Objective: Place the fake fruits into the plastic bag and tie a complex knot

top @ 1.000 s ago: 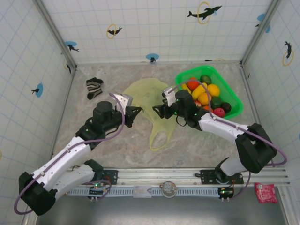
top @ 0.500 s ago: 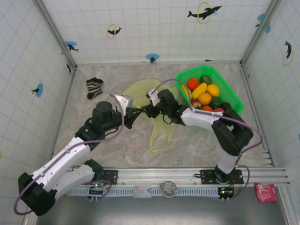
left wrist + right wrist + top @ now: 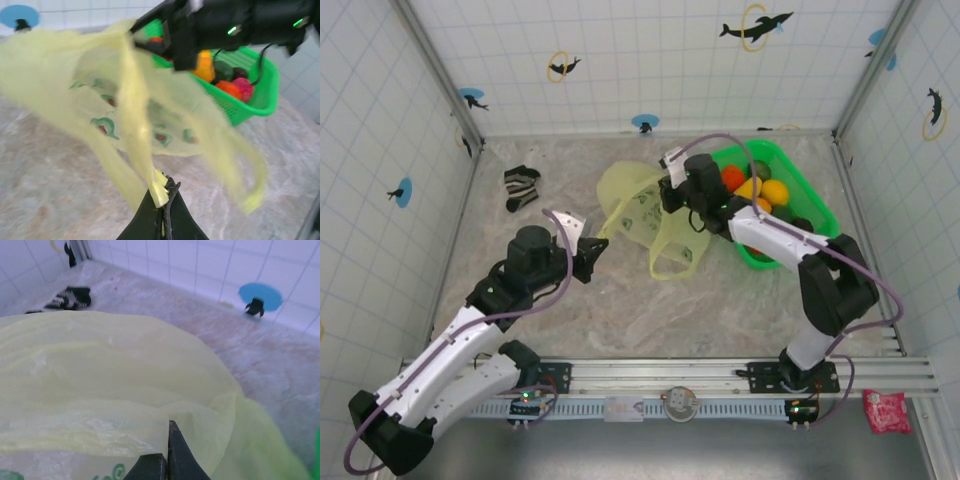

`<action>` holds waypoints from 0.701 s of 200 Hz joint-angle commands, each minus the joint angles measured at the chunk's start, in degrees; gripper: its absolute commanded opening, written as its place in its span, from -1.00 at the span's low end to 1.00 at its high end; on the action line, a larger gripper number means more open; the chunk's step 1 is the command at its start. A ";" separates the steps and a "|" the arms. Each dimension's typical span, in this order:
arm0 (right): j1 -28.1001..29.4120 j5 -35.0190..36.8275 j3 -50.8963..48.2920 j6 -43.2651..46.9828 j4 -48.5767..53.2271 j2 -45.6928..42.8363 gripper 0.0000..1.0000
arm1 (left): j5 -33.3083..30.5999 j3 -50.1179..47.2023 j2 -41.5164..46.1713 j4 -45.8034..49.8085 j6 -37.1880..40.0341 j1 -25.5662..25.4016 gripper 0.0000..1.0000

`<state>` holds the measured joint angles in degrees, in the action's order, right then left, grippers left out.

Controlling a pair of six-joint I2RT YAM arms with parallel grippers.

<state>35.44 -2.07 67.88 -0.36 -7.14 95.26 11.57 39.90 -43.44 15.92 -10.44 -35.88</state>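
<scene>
Drawn apart since a moment ago, my left pincer (image 3: pixel 165 192) clamps one handle (image 3: pixel 137 145) and my right pincer (image 3: pixel 169 450) clenches the rim of the single plastic bag (image 3: pixel 638 205), stretched above the bench (image 3: pixel 720 300). Fake fruits (image 3: pixel 775 190), at least four, lie in one green basket (image 3: pixel 820 215).

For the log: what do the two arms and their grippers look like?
The left arm and right arm have white links, black joints and a looping lilac cable each. The left gripper and right gripper are black, with slim tapered fingers.
</scene>
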 commanded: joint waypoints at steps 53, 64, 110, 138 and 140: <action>-0.46 -8.21 1.18 3.54 4.09 -7.06 -0.97 | 4.10 6.02 -0.38 6.79 5.98 0.45 -1.00; -0.70 -8.39 -0.49 2.94 3.38 -7.50 -0.97 | 6.28 7.74 -1.31 6.86 6.94 0.21 -1.00; -2.39 -8.00 -4.76 -2.48 -0.06 -6.68 -0.97 | 21.35 15.63 -5.61 6.32 7.21 -1.20 -1.00; -2.67 -9.20 -4.11 -3.87 0.41 -5.71 -0.93 | 22.40 19.07 -10.84 7.08 6.61 -4.44 -1.00; -2.68 -9.17 -4.08 -3.99 0.49 -5.66 -0.93 | 22.12 19.27 -11.13 7.23 6.58 -4.59 -1.00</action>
<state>33.21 -10.68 63.66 -1.63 -4.56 89.23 28.51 56.49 -51.13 22.22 -4.34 -38.37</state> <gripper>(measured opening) 0.054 0.047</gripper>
